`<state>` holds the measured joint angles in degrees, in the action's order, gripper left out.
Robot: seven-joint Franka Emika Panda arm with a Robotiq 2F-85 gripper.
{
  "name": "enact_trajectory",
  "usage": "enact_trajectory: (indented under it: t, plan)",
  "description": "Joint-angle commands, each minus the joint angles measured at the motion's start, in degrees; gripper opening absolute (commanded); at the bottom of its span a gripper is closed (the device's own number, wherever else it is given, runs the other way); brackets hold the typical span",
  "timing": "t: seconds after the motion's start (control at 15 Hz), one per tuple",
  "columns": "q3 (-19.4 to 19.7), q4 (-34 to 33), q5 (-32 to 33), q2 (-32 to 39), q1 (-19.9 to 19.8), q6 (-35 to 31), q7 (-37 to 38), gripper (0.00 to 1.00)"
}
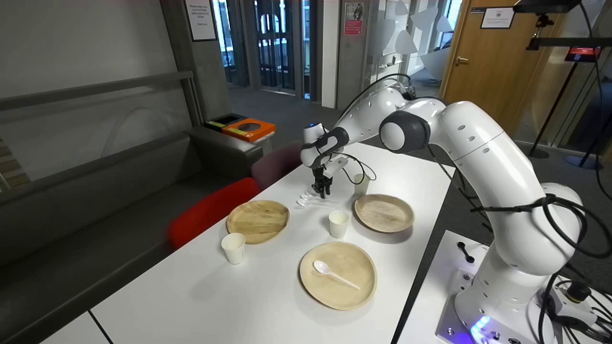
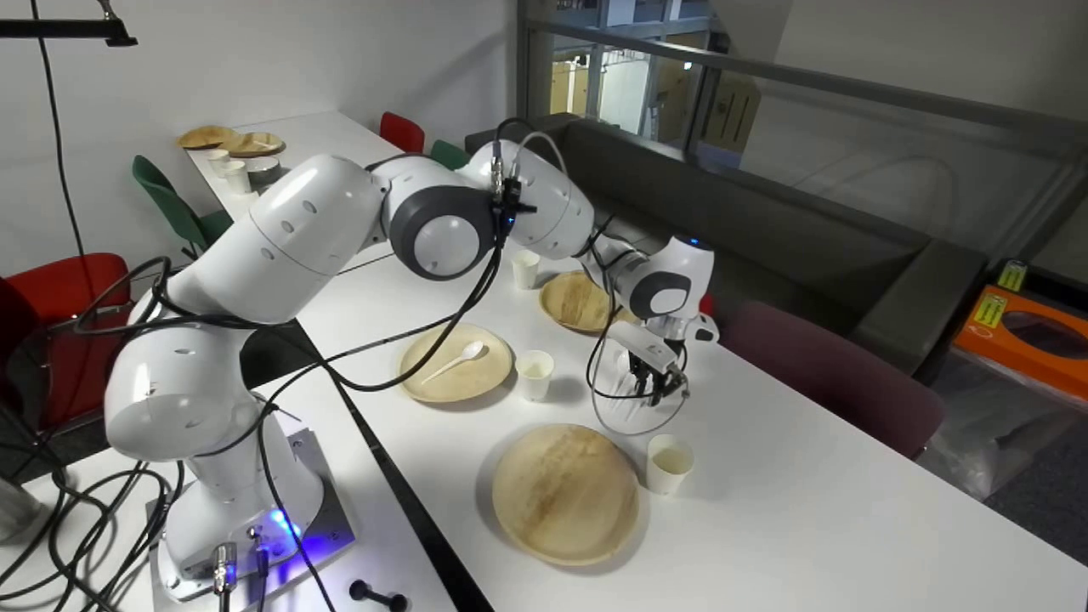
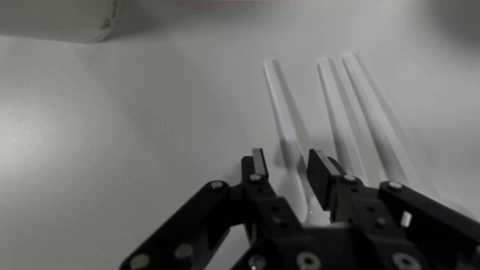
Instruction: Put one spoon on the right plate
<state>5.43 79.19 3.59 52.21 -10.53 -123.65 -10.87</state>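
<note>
The right plate [image 1: 385, 213] is a round tan dish with a raised, darker rim, and it is bare. It also shows in an exterior view [image 2: 565, 493]. Several white plastic spoons [image 1: 311, 201] lie side by side on the table below my gripper [image 1: 322, 191]. In the wrist view my gripper [image 3: 287, 161] is open, its fingers on either side of one spoon [image 3: 277, 97] near where handle meets bowl. The fingers appear apart from that spoon. Two more spoon handles [image 3: 339, 116] lie to the right of it. The spoon bowls are partly hidden by the gripper.
A flat pale plate [image 1: 339, 291] holds another white spoon [image 1: 334, 274]. A third wooden plate [image 1: 258, 220] lies near the red chair [image 1: 215, 208]. Paper cups stand between the plates [image 1: 339, 224], by the right plate [image 1: 362, 185] and by the third plate [image 1: 234, 248]. Cables loop around the wrist.
</note>
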Motion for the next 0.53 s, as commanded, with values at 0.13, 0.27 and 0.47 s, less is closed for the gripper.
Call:
enact_trajectory:
  t: [0.13, 0.27, 0.47]
  plan:
    - [-1.08, 0.47, -0.87, -0.80, -1.39, -1.19, -0.69, 0.00]
    - [-1.08, 0.50, -0.86, -0.80, -1.35, -1.22, -0.66, 0.00]
    - [-1.00, 0.74, -0.70, -0.93, -1.18, -1.49, -0.55, 0.13]
